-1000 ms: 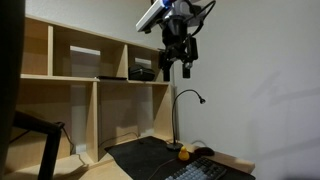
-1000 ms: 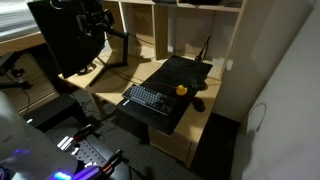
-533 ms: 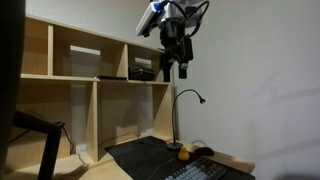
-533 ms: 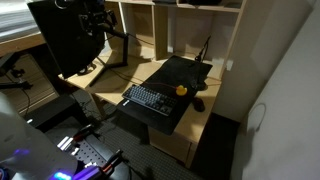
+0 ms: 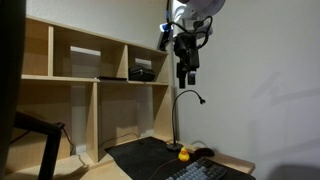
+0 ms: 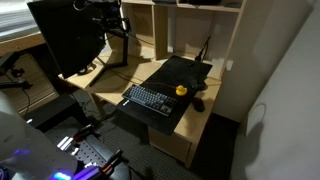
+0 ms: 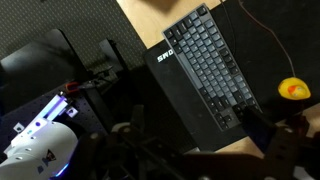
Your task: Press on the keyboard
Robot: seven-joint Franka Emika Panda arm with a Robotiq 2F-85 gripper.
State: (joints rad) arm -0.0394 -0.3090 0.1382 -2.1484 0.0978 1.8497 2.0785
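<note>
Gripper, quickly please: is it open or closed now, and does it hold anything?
Gripper: open, its fingers apart. It hangs high above the keyboard, nothing seen in it.

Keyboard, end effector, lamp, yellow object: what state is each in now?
keyboard: flat on the mat, nothing touching it.
end effector: raised well above the keyboard, touching nothing; open.
gooseneck lamp: upright, appears unlit.
yellow object: resting on the mat beside the keyboard.
</note>
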